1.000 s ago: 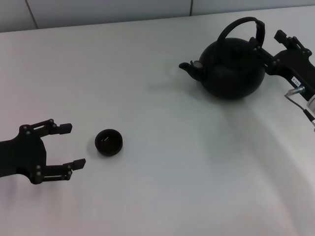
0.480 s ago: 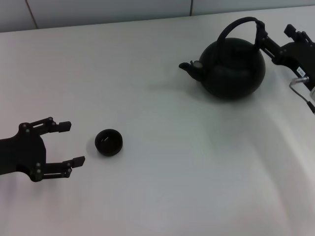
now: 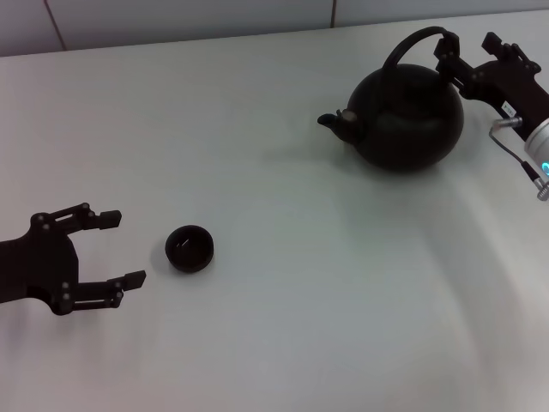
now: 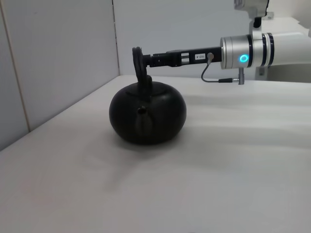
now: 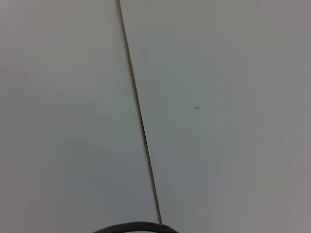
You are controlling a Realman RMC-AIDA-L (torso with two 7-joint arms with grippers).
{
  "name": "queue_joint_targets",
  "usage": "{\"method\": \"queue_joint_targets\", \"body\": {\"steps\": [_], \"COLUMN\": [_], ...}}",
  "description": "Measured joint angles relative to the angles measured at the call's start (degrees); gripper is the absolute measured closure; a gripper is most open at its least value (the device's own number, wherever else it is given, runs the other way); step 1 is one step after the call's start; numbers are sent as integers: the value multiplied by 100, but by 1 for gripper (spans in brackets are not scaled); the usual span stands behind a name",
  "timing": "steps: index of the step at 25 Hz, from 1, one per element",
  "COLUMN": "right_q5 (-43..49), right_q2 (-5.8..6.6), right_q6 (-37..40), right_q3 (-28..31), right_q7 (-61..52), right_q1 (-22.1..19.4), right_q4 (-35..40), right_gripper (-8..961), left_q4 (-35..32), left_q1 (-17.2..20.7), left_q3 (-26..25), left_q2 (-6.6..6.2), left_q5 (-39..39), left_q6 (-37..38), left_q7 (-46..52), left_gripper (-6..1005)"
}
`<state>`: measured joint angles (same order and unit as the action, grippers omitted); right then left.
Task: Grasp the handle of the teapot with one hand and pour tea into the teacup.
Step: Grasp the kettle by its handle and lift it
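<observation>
Two things have changed since a moment ago: the teapot [image 3: 403, 120] has tipped a little and slid, so its spout [image 3: 330, 121] now sits a bit lower and farther toward the right, and the right gripper [image 3: 452, 58] has moved up close against the handle [image 3: 410, 45]. In the left wrist view the right gripper's black fingers [image 4: 154, 59] meet the handle [image 4: 140, 65] near its top but are not closed on it. The teapot is at the far right of the white table [image 3: 283, 335], spout pointing toward the robot's left. The teacup [image 3: 189, 248] has not moved; it stands near the front left, just beside the left gripper [image 3: 120, 249], not touching it. That gripper is wide apart with nothing in it, and it has slid back a tiny bit.

Part of the right arm is cut off at the picture's edge. The right wrist view shows only a wall and a thin black curve [image 5: 131, 226], likely the handle, at the edge. The teapot's lid knob is hard to make out
</observation>
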<state>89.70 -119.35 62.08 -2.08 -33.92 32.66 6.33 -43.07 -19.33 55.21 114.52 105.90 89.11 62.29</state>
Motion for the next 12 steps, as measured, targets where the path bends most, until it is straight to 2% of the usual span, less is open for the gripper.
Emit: {"method": "queue_joint_targets", "body": {"steps": [10,12], "right_q5": [-1,-1], "right_q2": [0,0], "right_q6": [-256,-258], "right_q3": [41,48], "right_q7": [-3,-15], "right_q1": [133,123], "right_q4": [-37,-41], "right_gripper": [129,158], "left_q4": [-5,-10], "left_q1": [-33,-34], "left_q3": [-25,-52], "left_q2": [12,11], "left_q5": [143,143], "left_q6": [-54,-53], "left_q7": [3,3], "left_gripper": [133,133]}}
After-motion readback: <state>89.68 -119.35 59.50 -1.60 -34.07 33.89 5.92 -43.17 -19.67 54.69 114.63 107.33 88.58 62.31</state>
